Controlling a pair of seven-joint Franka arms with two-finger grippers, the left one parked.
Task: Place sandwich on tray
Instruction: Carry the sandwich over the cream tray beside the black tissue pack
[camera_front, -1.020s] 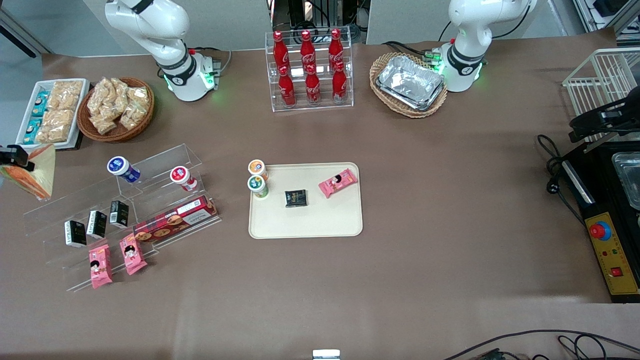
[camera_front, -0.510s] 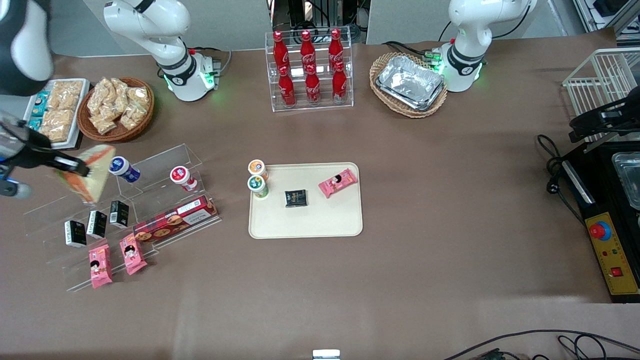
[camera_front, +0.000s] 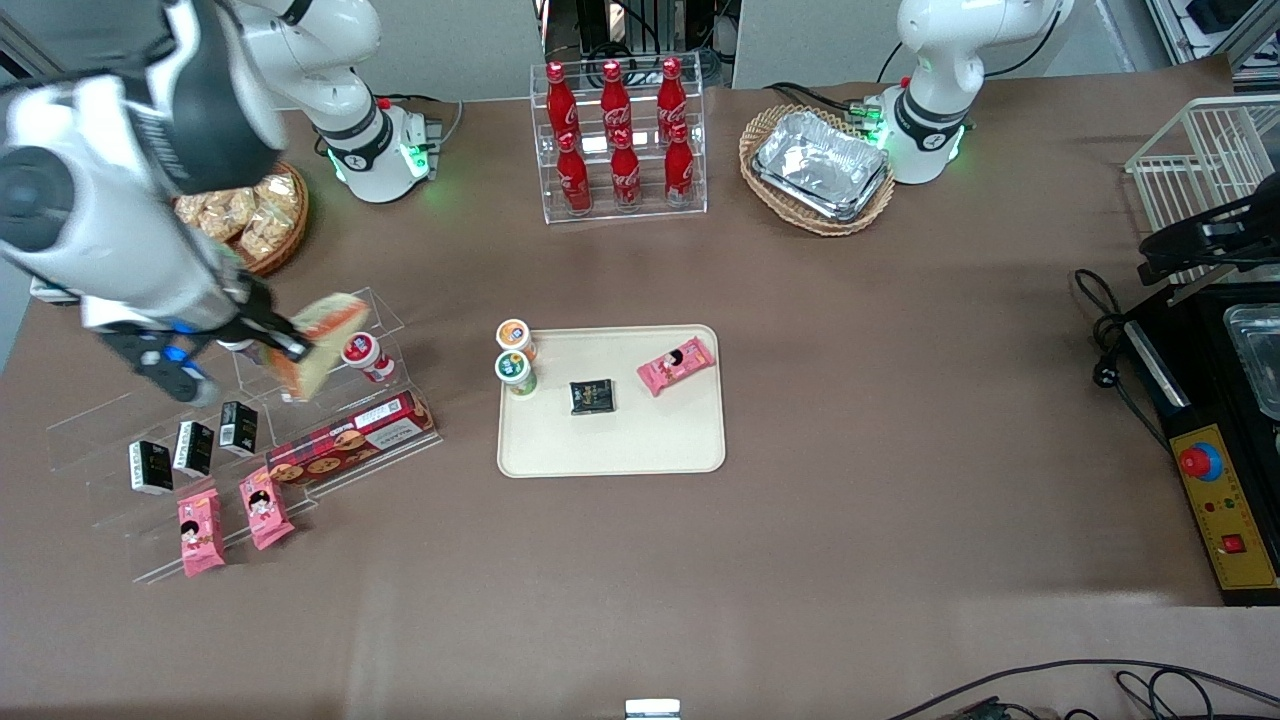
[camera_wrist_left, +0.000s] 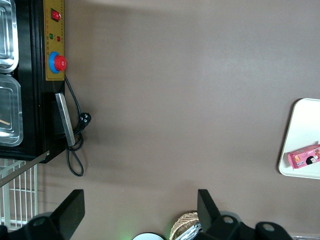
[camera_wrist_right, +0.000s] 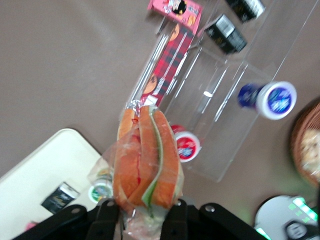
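Above the acrylic rack (camera_front: 250, 400), gripper (camera_front: 290, 348) clamped on sandwich (camera_front: 322, 340); carry high toward three o'clock, clearing cups (camera_front: 516, 358), onto tray (camera_front: 640, 450).

My front camera looks steeply down from high over the bench (camera_front: 860, 420), facing both arm bases and taking in the whole surface. My right wrist camera peers close along the gripper (camera_wrist_right: 142, 215) at the sandwich (camera_wrist_right: 146, 160). My left wrist camera hangs over bare bench. All three views share the tray (camera_front: 612, 455) (camera_wrist_left: 300, 112) (camera_wrist_right: 45, 170).
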